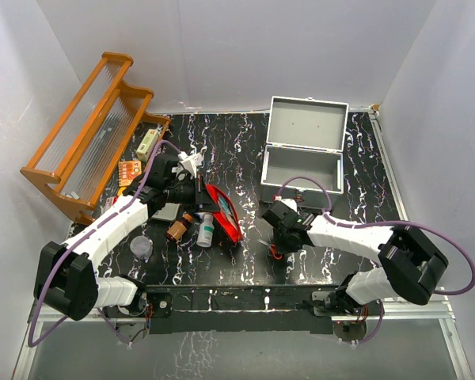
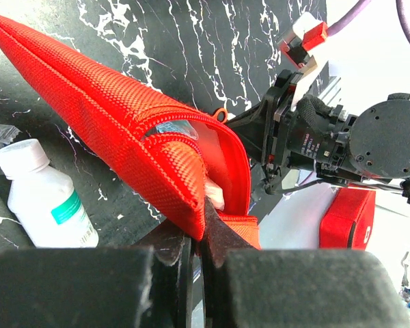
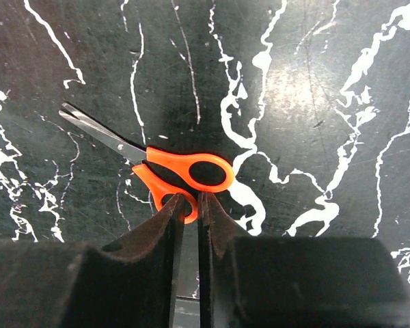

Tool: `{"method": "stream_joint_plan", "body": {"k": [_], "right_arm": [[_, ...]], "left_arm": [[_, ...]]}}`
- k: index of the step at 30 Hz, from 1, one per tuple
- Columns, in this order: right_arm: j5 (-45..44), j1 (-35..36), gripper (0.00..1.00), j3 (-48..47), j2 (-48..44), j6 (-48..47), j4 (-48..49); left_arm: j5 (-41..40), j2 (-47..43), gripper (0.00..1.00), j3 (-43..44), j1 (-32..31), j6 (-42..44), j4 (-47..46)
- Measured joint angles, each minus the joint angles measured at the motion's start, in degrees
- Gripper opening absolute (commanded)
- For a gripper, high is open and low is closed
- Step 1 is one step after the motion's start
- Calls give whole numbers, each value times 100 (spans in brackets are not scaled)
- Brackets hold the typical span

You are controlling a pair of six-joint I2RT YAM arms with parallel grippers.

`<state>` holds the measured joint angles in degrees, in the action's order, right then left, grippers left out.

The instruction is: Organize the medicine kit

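The red zip pouch point(image 2: 109, 116) is held up partly open above the black marbled table, with white contents showing in its mouth. In the top view the pouch point(image 1: 224, 212) is over the table's middle. My left gripper point(image 2: 198, 229) is shut on the pouch's near edge; it also shows in the top view point(image 1: 199, 195). Orange-handled scissors point(image 3: 184, 167) lie flat, blades pointing left. My right gripper point(image 3: 190, 205) is slightly open at the scissors' lower handle loop; in the top view it point(image 1: 287, 235) is just right of the pouch. The open grey metal case point(image 1: 305, 150) stands behind it.
A white bottle point(image 1: 206, 231) and a brown bottle point(image 1: 178, 227) lie left of the pouch, with a small clear cup point(image 1: 142, 247) nearer the front. A wooden rack point(image 1: 87, 134) stands at far left, with a small box point(image 1: 148, 144) and an orange packet point(image 1: 129, 170) beside it.
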<state>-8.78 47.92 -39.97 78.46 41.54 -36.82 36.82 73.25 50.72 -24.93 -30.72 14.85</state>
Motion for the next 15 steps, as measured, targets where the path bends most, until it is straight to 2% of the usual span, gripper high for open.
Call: {"method": "stream_joint_plan", "body": {"k": [8, 15], "right_arm": [[162, 170, 16, -90, 125, 365, 227], [258, 229, 22, -146, 146, 857, 188]], "left_arm": [[-37, -66, 0, -13, 0, -7, 11], [-48, -79, 0, -13, 0, -15, 15]]}}
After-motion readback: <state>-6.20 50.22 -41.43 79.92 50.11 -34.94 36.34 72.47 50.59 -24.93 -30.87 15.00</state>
